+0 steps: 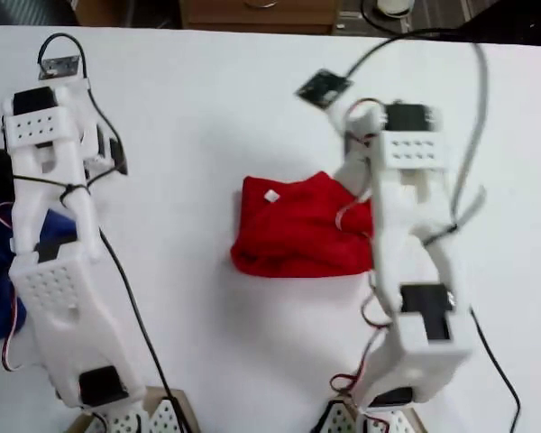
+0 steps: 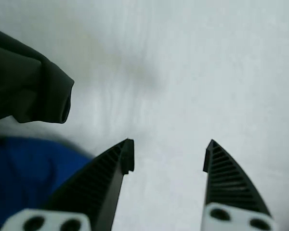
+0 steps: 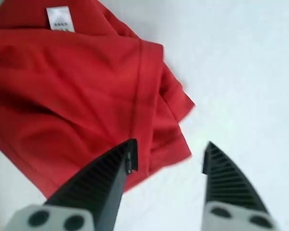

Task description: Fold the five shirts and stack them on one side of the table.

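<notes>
Your right claw (image 3: 169, 150) gapes wide, empty. Red shirt (image 3: 77, 91) roughly folded, rumpled, white tag up; its edge lies below and between claw tips. Your left claw (image 2: 169, 147) open, empty, blue shirt (image 2: 29, 168) just beside.

The left arm (image 1: 59, 280) is stretched from its base (image 1: 117, 413) straight forward, white links nearly in one line, the wrist (image 1: 41, 126) at the far end. The left pincer (image 2: 168, 154) is open: two dark ribbed fingers (image 2: 106, 183) with tips well apart, white mounts (image 2: 43, 222) with screw holes just behind them. The right arm (image 1: 415, 262) is stretched forward beside it, well apart from the left, its wrist (image 1: 406, 149) turned a little toward the left arm. The right pincer (image 3: 167, 155) has the same white mounts behind it, and its jaws are parted about as wide. Both fingers (image 3: 226, 178) taper to points.
</notes>
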